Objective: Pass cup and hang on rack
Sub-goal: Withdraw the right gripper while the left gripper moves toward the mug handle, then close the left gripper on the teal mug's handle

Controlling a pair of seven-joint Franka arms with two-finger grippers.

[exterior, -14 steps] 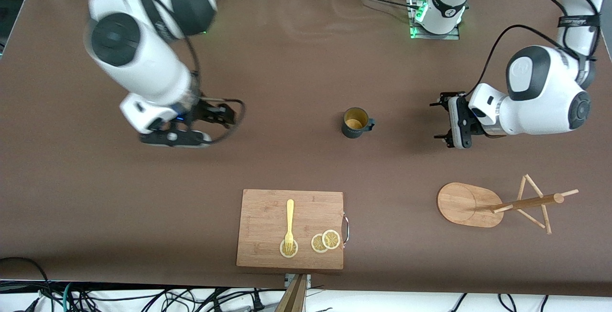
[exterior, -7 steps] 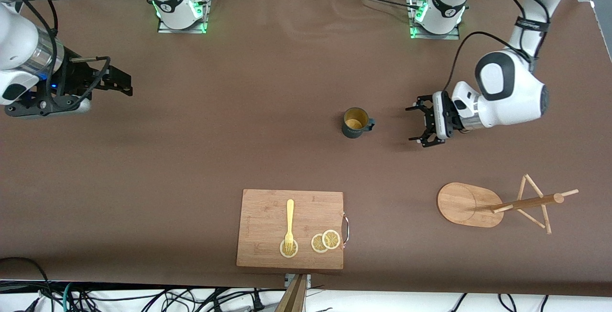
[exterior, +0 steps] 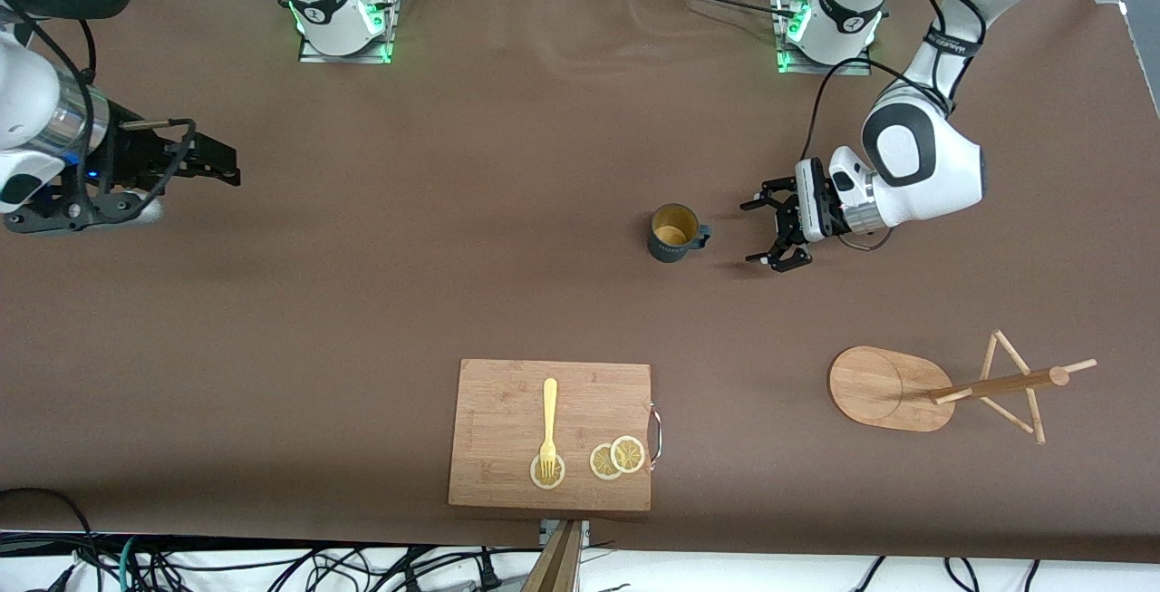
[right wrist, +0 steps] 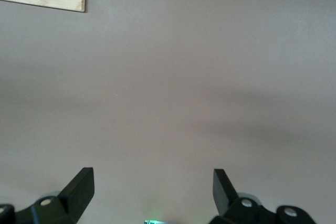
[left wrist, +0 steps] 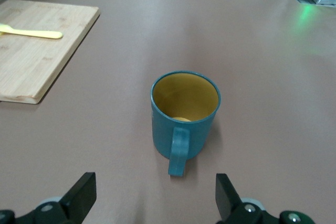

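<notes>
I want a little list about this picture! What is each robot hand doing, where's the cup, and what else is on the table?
cup: teal cup with a yellow inside, upright on the table, handle toward the left gripper
left gripper: left gripper open, low beside the cup, not touching it
right gripper: right gripper open, empty, waiting over the right arm's end of the table
rack: wooden rack, nothing hanging on it
cutting board: cutting board with a yellow fork and lemon slices, nearer the front camera than the cup

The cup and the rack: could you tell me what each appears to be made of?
The cup: matte dark teal outside, mustard-yellow inside, no glare; probably glazed ceramic or matte plastic, the look leaves it open. The rack: light wood, likely bamboo, with visible grain on its oval base and thin dowel pegs; unpainted, smooth finish.
</notes>
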